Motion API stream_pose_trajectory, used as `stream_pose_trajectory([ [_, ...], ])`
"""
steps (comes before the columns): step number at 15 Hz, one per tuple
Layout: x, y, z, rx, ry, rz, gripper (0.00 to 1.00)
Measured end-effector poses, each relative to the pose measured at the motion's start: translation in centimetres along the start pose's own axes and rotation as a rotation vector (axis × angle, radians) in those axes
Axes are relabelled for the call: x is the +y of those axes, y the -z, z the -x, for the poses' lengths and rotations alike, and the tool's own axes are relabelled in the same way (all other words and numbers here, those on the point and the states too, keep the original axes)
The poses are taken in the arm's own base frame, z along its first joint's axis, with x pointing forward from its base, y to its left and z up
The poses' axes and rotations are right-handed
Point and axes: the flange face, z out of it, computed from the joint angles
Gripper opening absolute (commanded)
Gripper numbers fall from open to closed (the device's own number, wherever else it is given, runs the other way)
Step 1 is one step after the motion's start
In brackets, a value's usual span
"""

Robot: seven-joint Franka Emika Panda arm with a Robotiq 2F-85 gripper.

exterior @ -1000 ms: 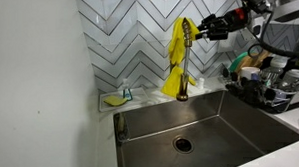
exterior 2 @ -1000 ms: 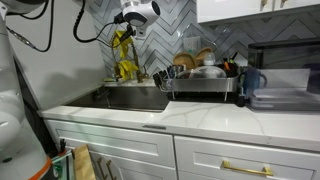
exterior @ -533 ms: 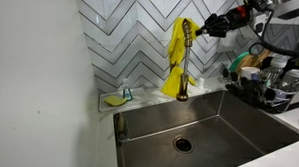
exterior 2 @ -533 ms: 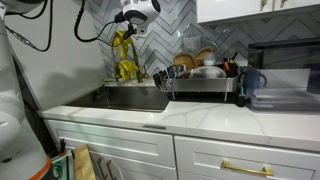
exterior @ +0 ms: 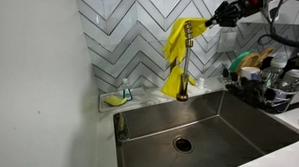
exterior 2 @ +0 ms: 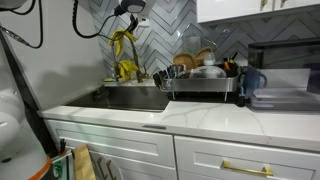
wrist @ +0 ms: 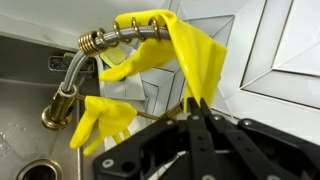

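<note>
A pair of yellow rubber gloves [exterior: 177,52] hangs over the brass spring faucet [exterior: 187,57] above the steel sink [exterior: 203,125]. My gripper [exterior: 212,22] is shut on the cuff of one yellow glove and pulls it up and away from the faucet's top. In the wrist view the fingers [wrist: 195,108] pinch the glove [wrist: 190,55] beside the faucet coil [wrist: 115,40]. The other glove [wrist: 100,118] hangs lower. In an exterior view the gloves [exterior 2: 124,52] hang under the gripper [exterior 2: 134,12].
A dish rack [exterior: 267,83] with dishes stands beside the sink; it shows too in an exterior view [exterior 2: 200,80]. A small yellow sponge sits on the ledge by the chevron tile wall [exterior: 131,33]. The drain [exterior: 183,145] lies in the basin.
My gripper has moved up and away from the faucet, drawing the held glove's cuff taut and lifting it. The lower glove still hangs on the faucet.
</note>
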Motion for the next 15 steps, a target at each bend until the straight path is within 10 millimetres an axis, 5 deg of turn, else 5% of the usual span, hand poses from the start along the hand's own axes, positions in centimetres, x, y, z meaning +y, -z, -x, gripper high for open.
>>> stream_pose_trajectory([
  [15,-0.7,9.0,5.6,0.391,-0.020,-0.021,0.00],
])
